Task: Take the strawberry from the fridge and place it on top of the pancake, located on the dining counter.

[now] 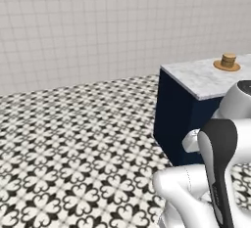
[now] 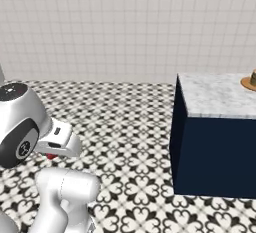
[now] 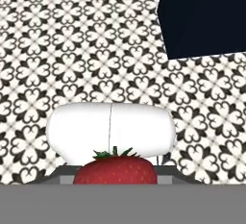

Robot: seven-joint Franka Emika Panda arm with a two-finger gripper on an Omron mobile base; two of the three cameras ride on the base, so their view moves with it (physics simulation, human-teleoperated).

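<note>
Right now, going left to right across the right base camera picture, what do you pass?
Robot arm with the strawberry under its hand → patterned floor → navy-based dining counter → pancake on its plate at the right edge.

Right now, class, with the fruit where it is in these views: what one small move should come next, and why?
Probably carry on toward the dining counter. The pincer is shut on the strawberry, well above the patterned floor, while the pancake sits on its plate up on the marble top, some way off.
</note>
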